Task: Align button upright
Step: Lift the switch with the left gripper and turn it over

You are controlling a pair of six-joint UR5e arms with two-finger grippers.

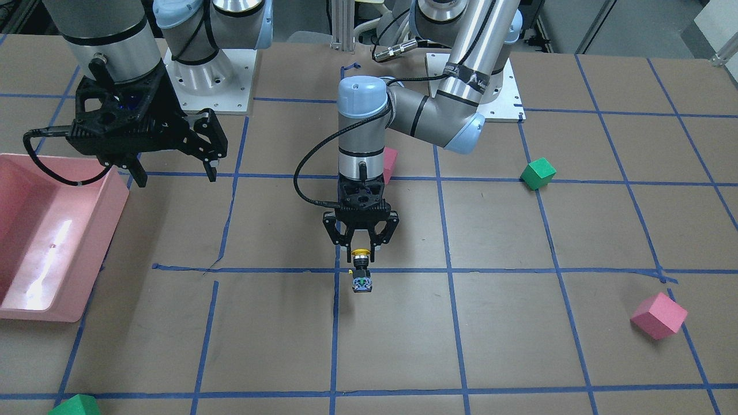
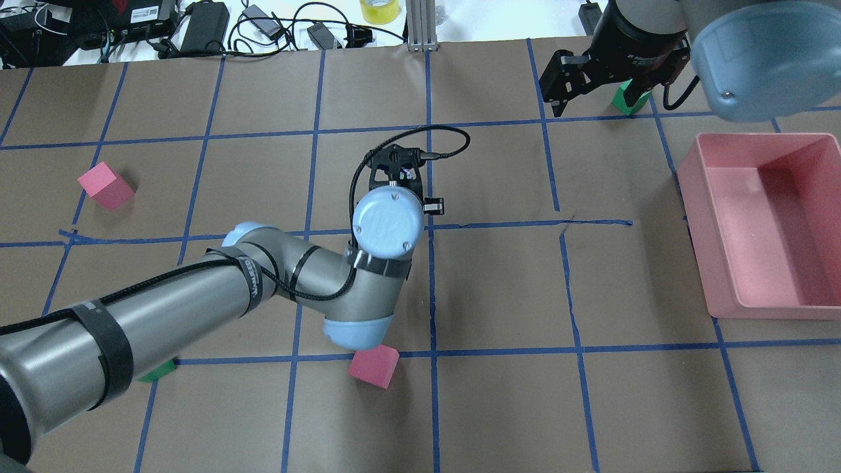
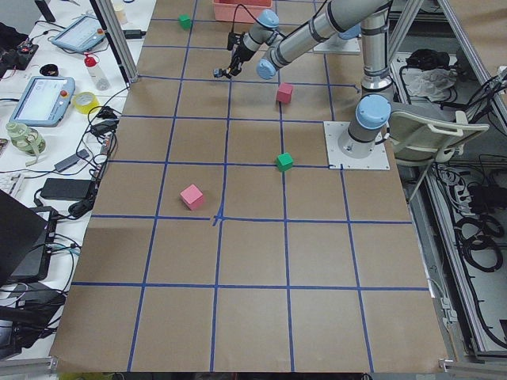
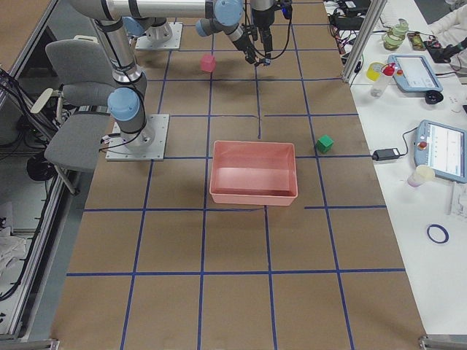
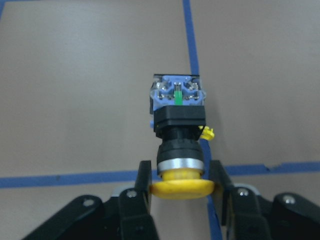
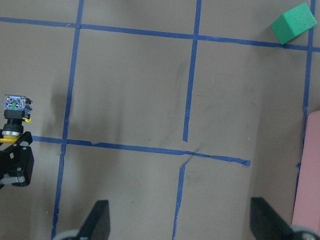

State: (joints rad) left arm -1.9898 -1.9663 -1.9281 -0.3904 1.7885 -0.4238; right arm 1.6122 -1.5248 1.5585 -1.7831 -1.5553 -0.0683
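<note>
"Where is the button (image 5: pixel 177 135)?"

"It is near the middle of the table (image 1: pixel 403 346), just beside a crossing of blue tape lines (image 1: pixel 336 269). It is tilted rather than fully upright. The yellow cap points back toward the left gripper (image 1: pixel 360 246), and the black and blue base points away from it."

"And that gripper's fingers (image 5: pixel 145 182)?"

"They are narrow, one on each side of the cap's rim, and they seem to be pressing on it. The base hangs in the air, well above the paper."

"What about the right gripper (image 1: pixel 176 174)?"

"It hangs well apart from the button, above the table near the pink tray (image 2: pixel 695 236), with its fingers spread wide. A pink cube (image 1: pixel 391 163) sits behind the left arm, and a green cube (image 1: pixel 538 173) lies farther out to that side."
</note>
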